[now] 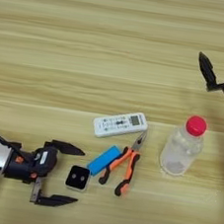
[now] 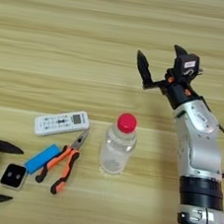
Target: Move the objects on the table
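On the wooden table (image 1: 117,45) lie a white remote control (image 1: 120,124), a flat blue block (image 1: 104,160), orange-black pliers (image 1: 123,167) and a small black cube (image 1: 78,178). A clear plastic bottle with a red cap (image 1: 183,146) stands upright to their right. My left gripper (image 1: 71,174) is open at the lower left, its two fingers spread on either side of the cube's left edge without touching it. Farther back, behind and to the right of the bottle, my right gripper (image 2: 159,60) is open and holds nothing.
The silver right arm (image 2: 200,159) runs down the right side of the table, close beside the bottle (image 2: 118,143). Bare planks stretch across the far half of the table.
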Robot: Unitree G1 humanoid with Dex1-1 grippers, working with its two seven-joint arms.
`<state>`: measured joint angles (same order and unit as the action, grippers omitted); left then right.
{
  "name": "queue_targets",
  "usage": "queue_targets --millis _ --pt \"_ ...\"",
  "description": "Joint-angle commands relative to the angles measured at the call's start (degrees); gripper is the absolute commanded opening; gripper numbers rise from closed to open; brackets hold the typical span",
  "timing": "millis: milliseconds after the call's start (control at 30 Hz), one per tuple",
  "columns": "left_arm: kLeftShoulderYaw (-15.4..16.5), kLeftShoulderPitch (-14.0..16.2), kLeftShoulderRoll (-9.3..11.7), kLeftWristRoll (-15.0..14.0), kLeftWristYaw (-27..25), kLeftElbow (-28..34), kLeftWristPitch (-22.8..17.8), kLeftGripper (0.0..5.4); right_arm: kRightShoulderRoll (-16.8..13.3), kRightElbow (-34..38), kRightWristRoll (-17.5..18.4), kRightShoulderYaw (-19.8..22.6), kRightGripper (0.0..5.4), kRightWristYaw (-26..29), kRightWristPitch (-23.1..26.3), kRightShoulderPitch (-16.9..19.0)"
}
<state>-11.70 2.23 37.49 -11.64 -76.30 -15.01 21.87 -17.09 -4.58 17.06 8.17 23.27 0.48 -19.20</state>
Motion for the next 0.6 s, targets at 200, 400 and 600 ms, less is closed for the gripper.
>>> queue_targets --millis 200,400,600 --pt "-1.14 -0.42 0.2 0.95 0.74 0.41 -1.07 4.69 -0.08 -0.16 -0.18 -0.09 5.4 0.54 -0.1 -1.4" --pt "-1.25 0.02 0.37 0.52 0.95 1.99 -2.11 4.18 -0.08 -0.17 -0.21 -0.06 5.4 0.58 -0.13 -1.27" --pt "-1.17 -0.04 0.33 0.54 0.95 1.23 -1.53 3.56 0.02 -0.56 -0.33 0.02 5.4 0.75 -0.3 -1.27"
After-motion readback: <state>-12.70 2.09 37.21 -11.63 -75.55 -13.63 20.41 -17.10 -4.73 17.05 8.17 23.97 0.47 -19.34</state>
